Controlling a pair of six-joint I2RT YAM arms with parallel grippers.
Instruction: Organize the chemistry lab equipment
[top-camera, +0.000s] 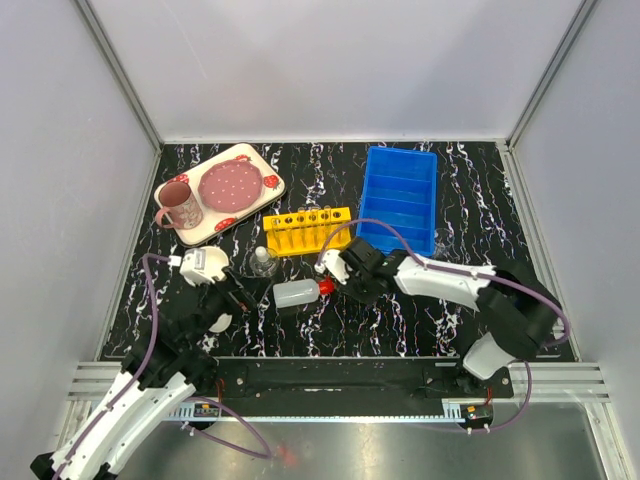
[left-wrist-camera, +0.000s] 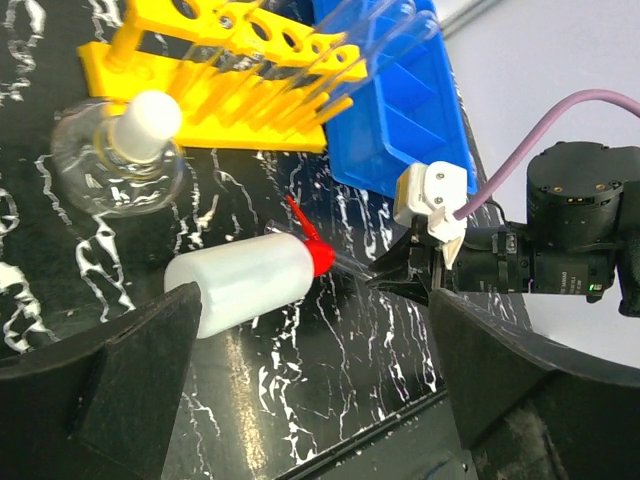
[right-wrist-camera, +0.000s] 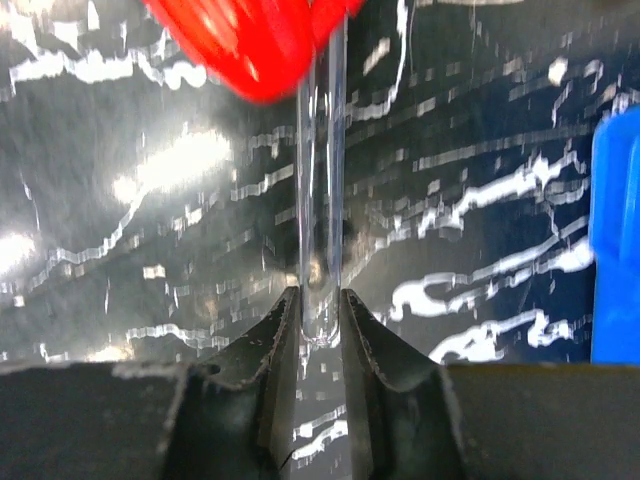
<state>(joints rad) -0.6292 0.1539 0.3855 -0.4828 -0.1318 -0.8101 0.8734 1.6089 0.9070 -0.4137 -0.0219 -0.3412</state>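
Note:
A thin clear test tube (right-wrist-camera: 322, 200) lies on the black marbled table, running up past the red cap (right-wrist-camera: 250, 40) of the squeeze bottle (top-camera: 297, 293). My right gripper (right-wrist-camera: 320, 310) is low over the table, its jaws pressed against both sides of the tube's rounded end. The bottle lies on its side. Behind it stand the small glass flask (top-camera: 263, 262) and the yellow tube rack (top-camera: 305, 228), which holds several tubes. My left gripper (left-wrist-camera: 312, 330) is open and empty, just short of the bottle (left-wrist-camera: 245, 285). A small white dish (top-camera: 220, 322) peeks out beside the left arm.
A blue divided bin (top-camera: 402, 198) sits at the back right, close behind the right arm. A strawberry-patterned tray (top-camera: 262, 170) at the back left carries a pink mug (top-camera: 180, 205) and a plate (top-camera: 232, 185). White walls enclose the table on three sides.

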